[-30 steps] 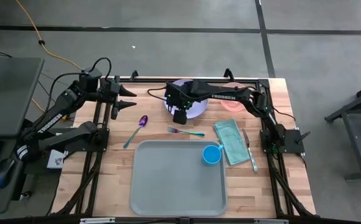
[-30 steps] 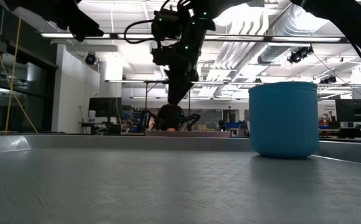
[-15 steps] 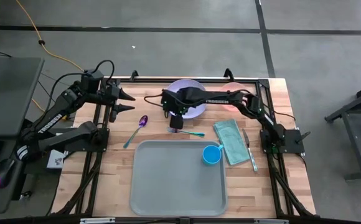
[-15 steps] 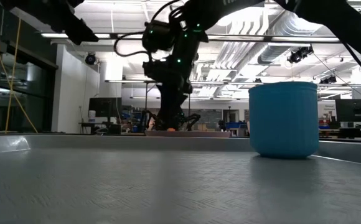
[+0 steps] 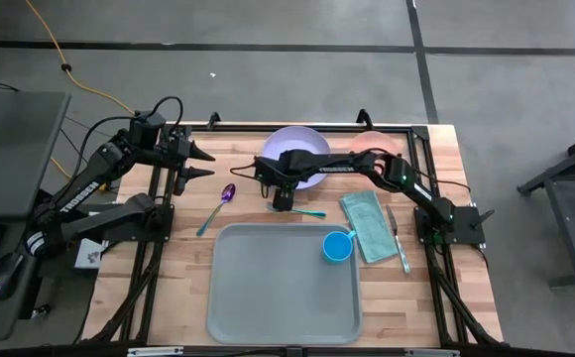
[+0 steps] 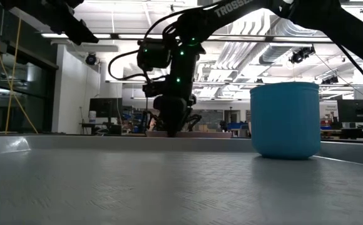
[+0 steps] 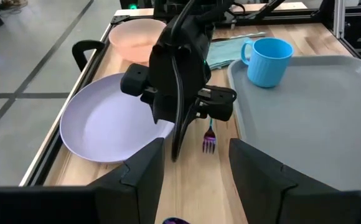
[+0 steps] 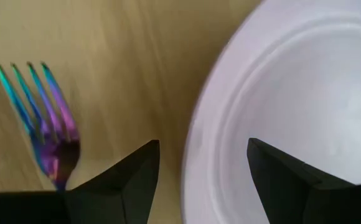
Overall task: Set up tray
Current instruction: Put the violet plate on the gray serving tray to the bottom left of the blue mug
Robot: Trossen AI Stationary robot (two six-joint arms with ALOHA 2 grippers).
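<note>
My right tool, fingers parted, hangs low over the wooden counter between the iridescent metal fork and the lavender round plate; my left tool waits released at the counter's left; the grey-blue plastic tray lies in front, carrying a blue cup

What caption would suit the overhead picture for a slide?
Right claw lowered by the lavender plate and fork; blue cup on the grey tray.
</note>
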